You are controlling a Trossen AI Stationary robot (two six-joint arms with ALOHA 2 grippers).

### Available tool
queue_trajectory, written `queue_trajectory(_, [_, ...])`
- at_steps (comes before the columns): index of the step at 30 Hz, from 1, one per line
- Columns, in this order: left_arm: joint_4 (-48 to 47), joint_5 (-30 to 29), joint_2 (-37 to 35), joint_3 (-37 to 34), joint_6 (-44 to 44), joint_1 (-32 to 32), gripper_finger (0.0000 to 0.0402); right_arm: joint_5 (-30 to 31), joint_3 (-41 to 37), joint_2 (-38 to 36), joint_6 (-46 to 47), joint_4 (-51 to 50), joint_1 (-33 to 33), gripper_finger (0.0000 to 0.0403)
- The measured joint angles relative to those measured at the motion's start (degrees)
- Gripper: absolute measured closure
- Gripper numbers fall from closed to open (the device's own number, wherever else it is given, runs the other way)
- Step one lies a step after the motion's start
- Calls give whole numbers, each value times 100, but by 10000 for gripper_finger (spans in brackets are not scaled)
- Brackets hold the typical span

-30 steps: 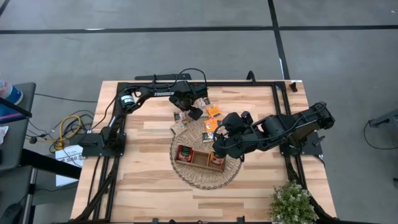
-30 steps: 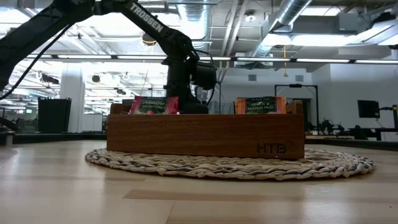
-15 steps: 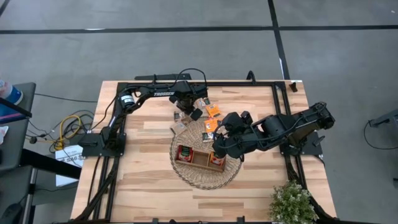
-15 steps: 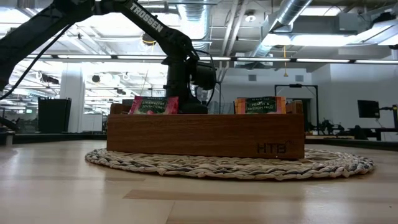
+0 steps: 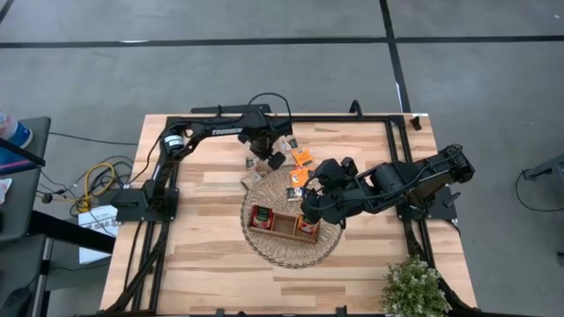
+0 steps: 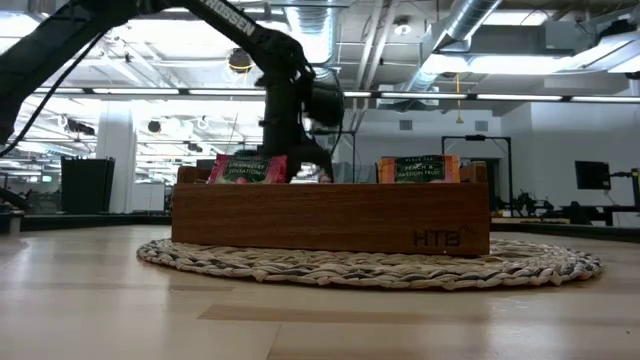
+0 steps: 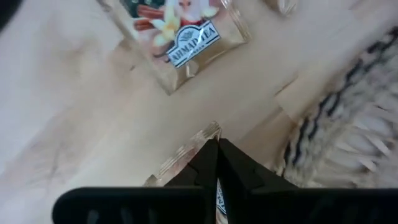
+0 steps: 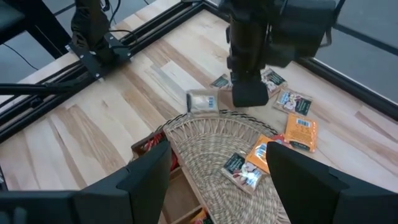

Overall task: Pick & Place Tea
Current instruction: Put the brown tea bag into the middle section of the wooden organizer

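Several tea sachets lie on the wood table just past the far rim of the round wicker mat (image 5: 291,251): orange ones (image 5: 302,157) and pale ones (image 8: 202,101). My left gripper (image 7: 217,155) points down among them, shut on a pale sachet (image 7: 186,149). On the mat stands the brown wooden tray (image 6: 330,215), with a red sachet (image 5: 262,216) in its left compartment and an orange one (image 5: 307,226) in its right. My right gripper (image 8: 217,180) hangs open above the tray, touching nothing. My left gripper pinches the pale sachet between its two fingers, coming from above and pointing down. The sachet's crimped edge (image 7: 199,138) sticks out past the fingertips (image 7: 205,165). The fingers hide the rest of the sachet. Whether it is clear of the table, I cannot tell.
Another pale sachet (image 7: 180,37) lies flat on the table beside the held one. Black frame rails (image 5: 352,117) run along the table's far, left and right sides. A potted plant (image 5: 414,286) stands at the near right corner.
My left gripper has shut on the pale sachet and then risen a little, still pointing down. My right arm has kept still.
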Motion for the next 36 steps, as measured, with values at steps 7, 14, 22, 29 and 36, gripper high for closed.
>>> queue_trajectory(7, [135, -28, -822, 1, -281, 22, 401, 17, 0, 0, -7, 1, 15, 148])
queue_trajectory(14, [719, -19, -1978, 1, -1089, -30, 401, 821, 0, 0, 47, 100, 504, 148])
queue_trajectory(22, [2091, -289, -3073, 3, -2307, -457, 401, 2720, 0, 44, 683, 61, 878, 148])
queue_trajectory(29, [3023, -501, -3326, 3, -2858, -1125, 401, 2846, -2, 85, 687, 35, 606, 148])
queue_trajectory(36, [3255, -735, -3321, 3, -3023, -1642, 401, 2783, -2, 79, 314, 332, 479, 148])
